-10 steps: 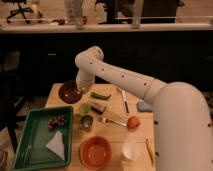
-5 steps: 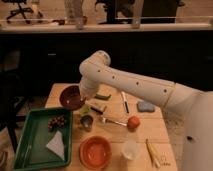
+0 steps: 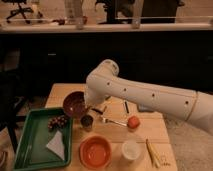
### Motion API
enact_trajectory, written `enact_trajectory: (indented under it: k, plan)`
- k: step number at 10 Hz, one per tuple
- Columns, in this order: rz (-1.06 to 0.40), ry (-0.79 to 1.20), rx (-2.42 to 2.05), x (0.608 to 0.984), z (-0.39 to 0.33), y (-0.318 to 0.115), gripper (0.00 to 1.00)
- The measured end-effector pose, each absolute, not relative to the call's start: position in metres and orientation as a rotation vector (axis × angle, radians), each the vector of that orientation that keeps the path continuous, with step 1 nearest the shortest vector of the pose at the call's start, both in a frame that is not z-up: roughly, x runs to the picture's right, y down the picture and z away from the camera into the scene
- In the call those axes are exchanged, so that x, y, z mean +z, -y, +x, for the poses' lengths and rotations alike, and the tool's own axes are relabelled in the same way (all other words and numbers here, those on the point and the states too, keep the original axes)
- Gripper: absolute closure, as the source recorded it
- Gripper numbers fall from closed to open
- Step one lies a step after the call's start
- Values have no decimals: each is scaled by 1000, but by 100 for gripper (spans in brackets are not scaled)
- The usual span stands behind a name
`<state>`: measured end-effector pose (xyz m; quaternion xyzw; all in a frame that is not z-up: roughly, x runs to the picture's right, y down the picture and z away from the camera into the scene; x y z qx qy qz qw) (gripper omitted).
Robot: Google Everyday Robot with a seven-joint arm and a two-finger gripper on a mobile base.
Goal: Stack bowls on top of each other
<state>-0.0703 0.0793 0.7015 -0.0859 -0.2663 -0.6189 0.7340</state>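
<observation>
The small maroon-brown bowl (image 3: 74,104) hangs tilted well above the table's left part, beside the tray's far corner. My gripper (image 3: 89,104) is at its right rim, mostly hidden under my white arm (image 3: 135,90), and is shut on the rim. The wider orange bowl (image 3: 95,151) sits at the table's front edge, in front of and slightly right of the maroon one, apart from it.
A green tray (image 3: 27,150) at left holds grapes (image 3: 57,121) and a white napkin (image 3: 56,145). A small dark cup (image 3: 87,121), a fork (image 3: 114,121), an orange fruit (image 3: 132,122), a white cup (image 3: 131,149) and yellow sticks (image 3: 152,152) lie on the wooden table (image 3: 160,132).
The maroon bowl has moved with my gripper toward the front and slightly right, nearer the orange bowl. My arm has swung forward over the table.
</observation>
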Motion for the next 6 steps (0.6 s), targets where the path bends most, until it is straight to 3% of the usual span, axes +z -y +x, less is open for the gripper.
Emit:
enact_trajectory:
  k: [6]
  plan:
    - [-212,583,-1276,685,-59,-121,100]
